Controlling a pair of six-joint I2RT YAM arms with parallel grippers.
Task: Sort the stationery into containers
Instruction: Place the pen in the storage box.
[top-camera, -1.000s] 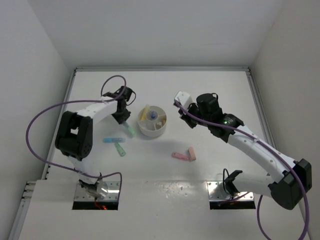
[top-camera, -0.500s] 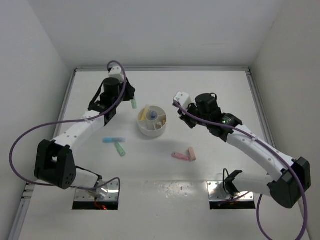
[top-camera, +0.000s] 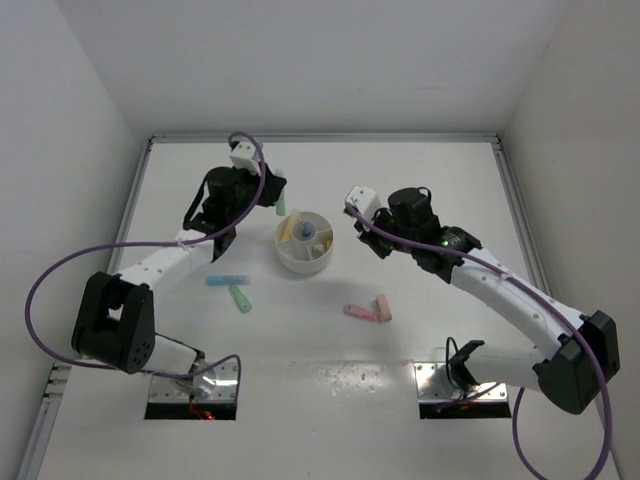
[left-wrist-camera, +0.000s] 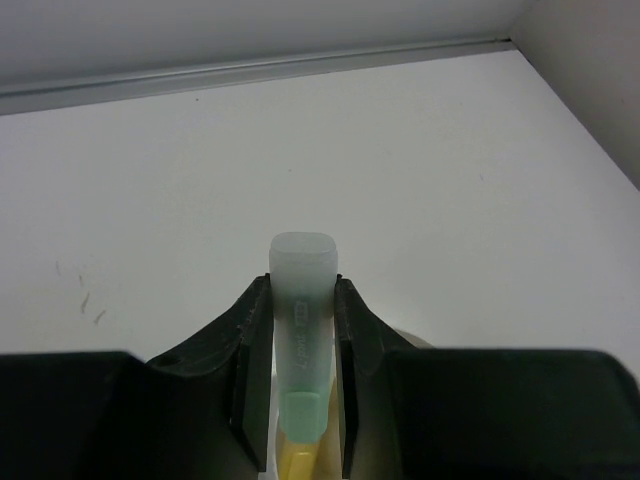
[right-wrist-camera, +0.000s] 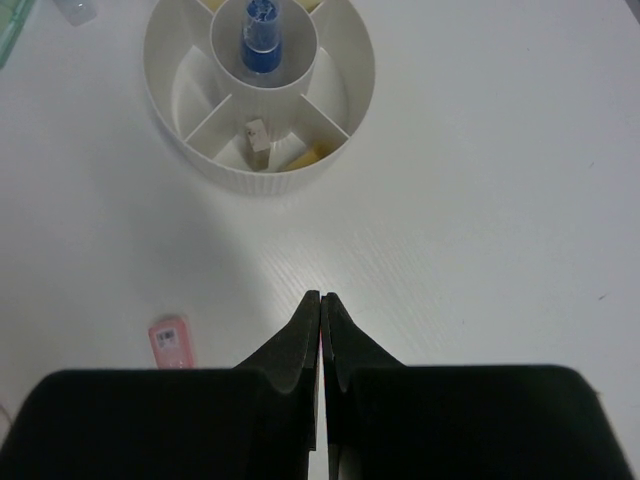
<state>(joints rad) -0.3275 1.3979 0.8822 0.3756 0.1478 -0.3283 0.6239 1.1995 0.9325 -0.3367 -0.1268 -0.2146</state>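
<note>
My left gripper is shut on a mint green bar, which stands out past the fingertips. In the top view that gripper hovers with the bar just behind the left rim of the round white divided dish. The dish holds a yellow piece, a beige block and a blue piece in its centre cup. My right gripper is shut and empty, high over the table to the right of the dish.
A light blue bar and a green bar lie on the table left of the dish. Two pink bars lie in front of the right arm; one pink bar shows left of my right fingers. Walls close in the table's back and sides.
My left arm has lifted the mint green bar from beside the dish's left side and swung it back and right to the dish's far-left rim. The right arm has hardly moved.
</note>
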